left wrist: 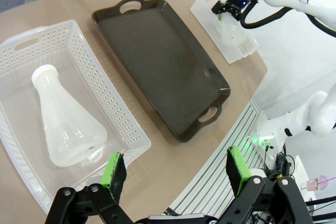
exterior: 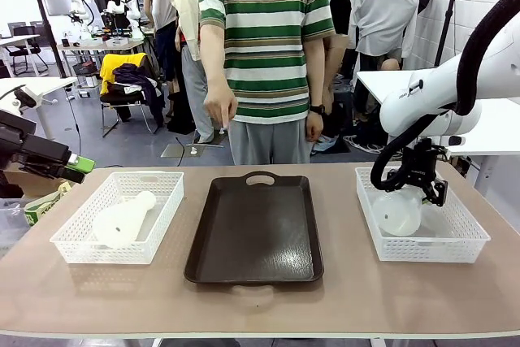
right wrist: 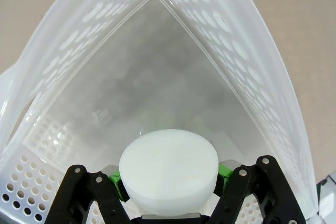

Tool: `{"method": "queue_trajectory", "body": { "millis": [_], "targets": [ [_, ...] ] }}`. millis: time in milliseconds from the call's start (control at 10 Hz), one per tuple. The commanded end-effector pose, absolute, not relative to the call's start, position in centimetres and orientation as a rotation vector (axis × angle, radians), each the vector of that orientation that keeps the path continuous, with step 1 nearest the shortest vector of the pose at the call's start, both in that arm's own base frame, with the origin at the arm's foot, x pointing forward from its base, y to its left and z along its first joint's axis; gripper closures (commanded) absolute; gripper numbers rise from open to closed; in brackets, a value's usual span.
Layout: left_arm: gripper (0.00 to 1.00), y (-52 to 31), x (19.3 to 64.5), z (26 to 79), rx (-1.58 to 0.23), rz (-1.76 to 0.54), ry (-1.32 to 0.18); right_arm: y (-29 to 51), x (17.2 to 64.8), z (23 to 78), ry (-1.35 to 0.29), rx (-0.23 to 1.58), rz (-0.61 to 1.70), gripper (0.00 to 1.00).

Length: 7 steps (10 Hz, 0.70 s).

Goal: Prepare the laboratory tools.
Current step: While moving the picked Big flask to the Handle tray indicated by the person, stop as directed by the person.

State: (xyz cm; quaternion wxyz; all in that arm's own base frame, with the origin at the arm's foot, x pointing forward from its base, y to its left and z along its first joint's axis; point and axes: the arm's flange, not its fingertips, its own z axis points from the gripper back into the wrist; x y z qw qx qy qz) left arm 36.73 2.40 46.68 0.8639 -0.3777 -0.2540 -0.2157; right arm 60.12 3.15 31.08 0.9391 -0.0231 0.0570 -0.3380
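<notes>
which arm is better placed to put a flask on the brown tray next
Right, probably. The right gripper is shut on the neck of the right flask in the right basket, beside the tray. The left gripper hangs open; the left flask lies untouched.

The first flask [exterior: 122, 221] is lying on its side in the white basket [exterior: 101, 251] on my left. It is frosted, see-through plastic, cone-shaped, with a short neck under a white cap. Its wide base is facing the basket's near edge and its neck is slanting toward the far right corner.

The second flask [exterior: 398, 213], the same kind, is tipped on its side in the other basket [exterior: 431, 251] on my right, close to that basket's left edge. I am holding it with my right gripper [exterior: 412, 193], pads pressing on either side of its capped neck. I cannot tell whether its base is resting on the basket floor.
</notes>
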Motion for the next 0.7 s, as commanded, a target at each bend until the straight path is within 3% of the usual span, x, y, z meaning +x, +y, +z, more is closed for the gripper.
{"method": "queue_trajectory", "body": {
  "millis": [0,600],
  "targets": [
    [0.00,2.54,36.81,46.55,-0.809,-0.466,-0.553,2.68,59.85,32.66,0.106,-0.095,-0.658,1.00],
    [0.00,2.54,36.81,46.55,-0.809,-0.466,-0.553,2.52,60.58,32.47,0.147,-0.121,-0.651,1.00]
  ]
}}
